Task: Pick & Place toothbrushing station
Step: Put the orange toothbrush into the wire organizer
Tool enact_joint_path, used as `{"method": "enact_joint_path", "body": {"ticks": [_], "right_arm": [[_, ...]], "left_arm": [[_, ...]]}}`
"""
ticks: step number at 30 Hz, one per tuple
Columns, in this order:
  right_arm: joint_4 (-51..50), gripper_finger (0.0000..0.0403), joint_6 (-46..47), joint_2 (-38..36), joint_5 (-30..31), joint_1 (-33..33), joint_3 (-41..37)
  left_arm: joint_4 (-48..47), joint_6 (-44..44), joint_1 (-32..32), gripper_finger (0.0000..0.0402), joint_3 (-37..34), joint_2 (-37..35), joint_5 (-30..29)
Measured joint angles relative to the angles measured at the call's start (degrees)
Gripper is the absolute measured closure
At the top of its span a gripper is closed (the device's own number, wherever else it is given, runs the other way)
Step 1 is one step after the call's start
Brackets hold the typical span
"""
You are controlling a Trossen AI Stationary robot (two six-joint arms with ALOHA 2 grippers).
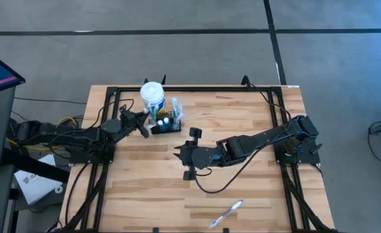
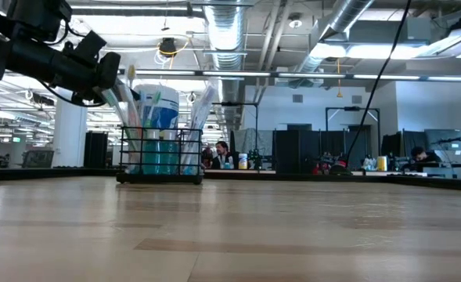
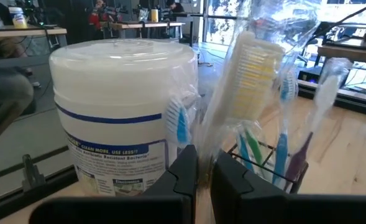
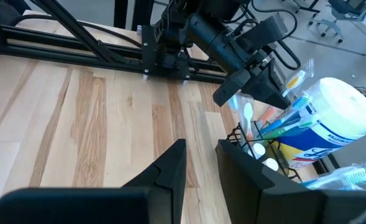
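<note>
Placing step in hand: left gripper (image 3: 198, 171) jaws pinch a clear-wrapped toothbrush (image 3: 248, 74) just above the toothbrushing station (image 1: 165, 123) beside the white tub (image 1: 152, 97); next, release it; right gripper (image 4: 200, 163) idles nearby, half spread.

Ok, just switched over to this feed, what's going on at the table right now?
The left gripper is at the black caddy, which stands beside the white tub near the table's far edge. Its fingers are shut on a plastic-wrapped toothbrush standing in the caddy. The right gripper waits mid-table, holding nothing. Another wrapped toothbrush lies near the front edge.
</note>
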Motion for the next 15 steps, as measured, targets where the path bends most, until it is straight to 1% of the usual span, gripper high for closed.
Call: {"method": "enact_joint_path", "body": {"ticks": [7, 11, 15], "right_arm": [[0.0, 0.0321, 0.01, 0.0, 0.0, 0.0, 0.02], [0.0, 0.0321, -0.01, 0.0, -0.01, 0.0, 0.02], [0.0, 0.0321, -0.01, 0.0, 0.0, 0.0, 0.07]], "left_arm": [[0.12, 0.37, 1.34, 0.0389, 0.0, 0.0, 0.75], [0.1, 0.55, 2.27, 0.0389, 0.0, 0.0, 3.48], [0.08, 0.55, 2.48, 0.0389, 0.0, 0.02, 3.71]]}}
